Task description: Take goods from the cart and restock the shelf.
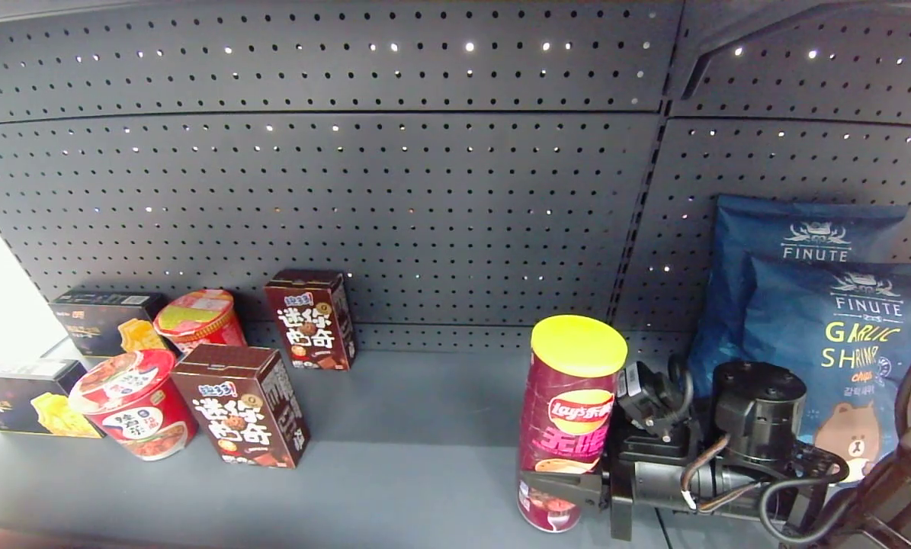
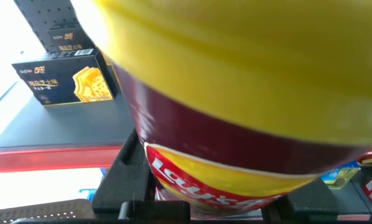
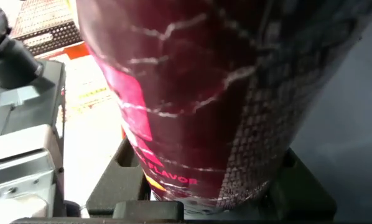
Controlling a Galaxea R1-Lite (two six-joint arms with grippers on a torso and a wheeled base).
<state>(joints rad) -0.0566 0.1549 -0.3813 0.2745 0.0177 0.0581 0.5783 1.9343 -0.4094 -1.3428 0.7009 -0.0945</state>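
Pinching chips can near bags, right gripper; left gripper seemingly clamps second can.

A dark pegboard wall is standing behind the grey shelf; light is shining through its holes and glaring white at the left.

We look down on a dark grey shelf backed by a perforated panel. At its left end goods stand in pairs, front and rear: a front black box and a rear black box, a front noodle cup and a rear noodle cup, a front brown box and a rear brown box. Well to their right a yellow-lidded chips can stands upright near the front edge. Two blue snack bags lean on the panel beyond it.
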